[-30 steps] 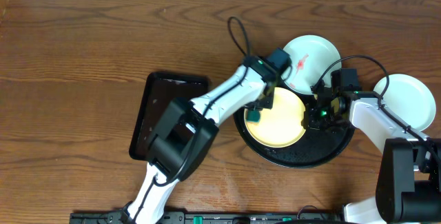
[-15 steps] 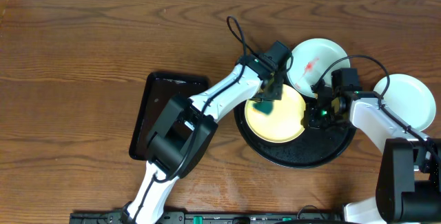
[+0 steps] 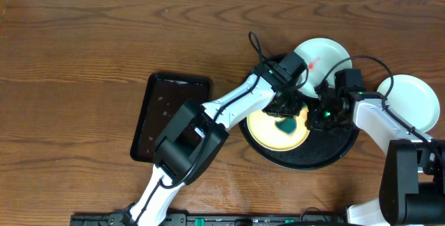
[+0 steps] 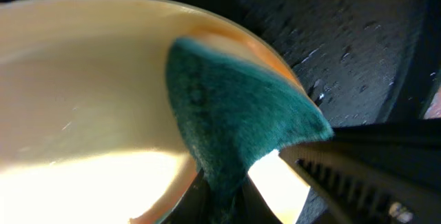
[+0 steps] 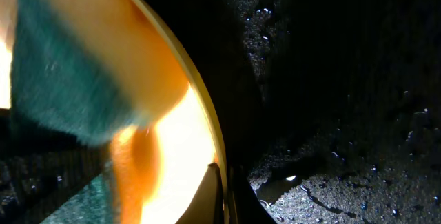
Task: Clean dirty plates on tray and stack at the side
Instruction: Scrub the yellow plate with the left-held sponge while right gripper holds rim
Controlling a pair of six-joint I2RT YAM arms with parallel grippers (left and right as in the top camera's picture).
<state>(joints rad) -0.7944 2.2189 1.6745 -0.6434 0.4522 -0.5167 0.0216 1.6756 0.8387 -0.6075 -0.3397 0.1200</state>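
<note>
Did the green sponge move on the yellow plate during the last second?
Yes. The green sponge went rightward, from the yellow plate's left side to its right side, judged against the round black tray.

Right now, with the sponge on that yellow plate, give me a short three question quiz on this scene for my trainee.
1. True or false: the green sponge touches the yellow plate.
2. Which plate shows a red streak? A: the yellow plate. B: the far white plate, at the round tray edge. C: the right-hand white plate.
3. Fill in: the right fingers pinch the yellow plate's ____.
Key: 1 true; 2 B; 3 rim.
</note>
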